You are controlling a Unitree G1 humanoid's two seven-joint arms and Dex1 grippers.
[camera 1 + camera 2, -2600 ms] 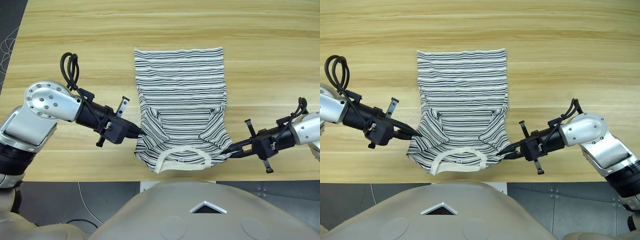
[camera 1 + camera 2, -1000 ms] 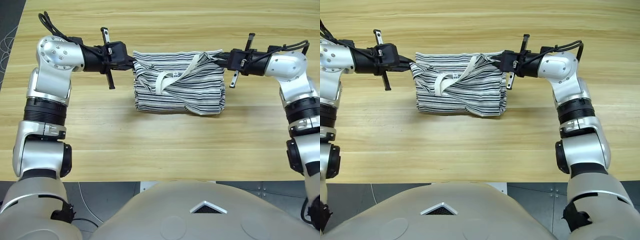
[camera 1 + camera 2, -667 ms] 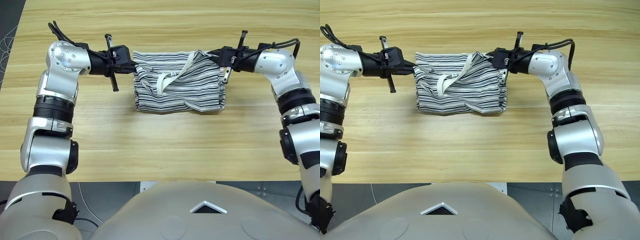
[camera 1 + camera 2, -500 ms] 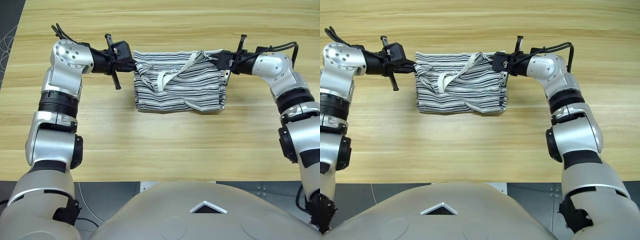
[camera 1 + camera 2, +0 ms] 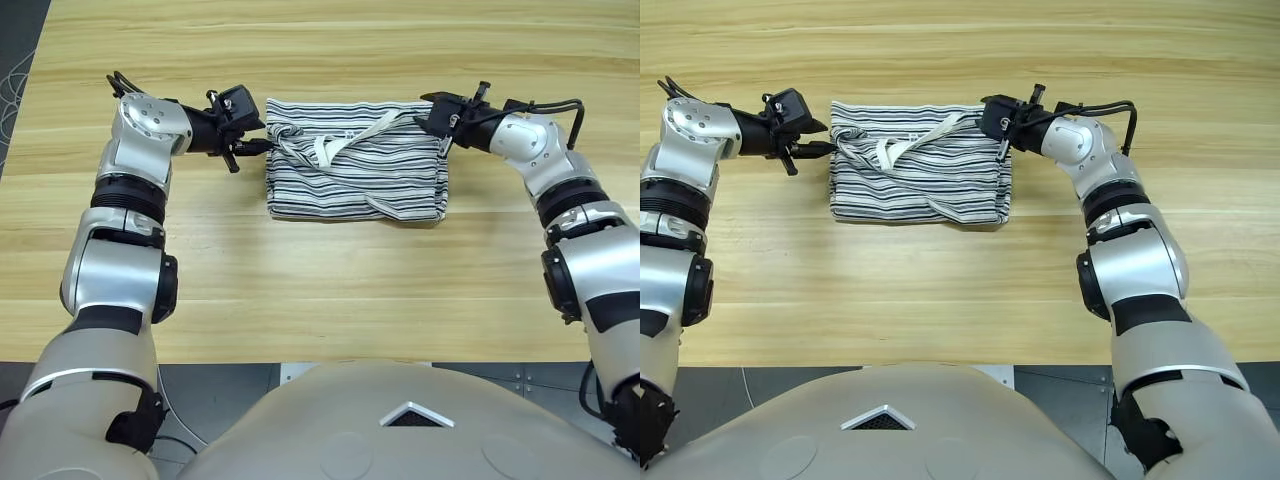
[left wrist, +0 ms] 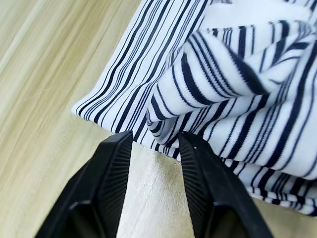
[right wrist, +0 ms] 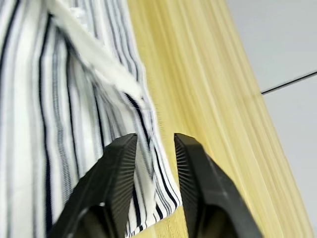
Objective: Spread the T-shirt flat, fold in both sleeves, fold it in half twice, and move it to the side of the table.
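My left gripper and right gripper just let go and stand open; the shirt ahead lies halved, so I reckon one fold remains.

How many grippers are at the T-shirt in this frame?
2. The left gripper is at the far left corner of the folded T-shirt, and the right gripper is at its far right corner. Both have their fingers apart, and neither looks clamped on cloth. None appears hidden.
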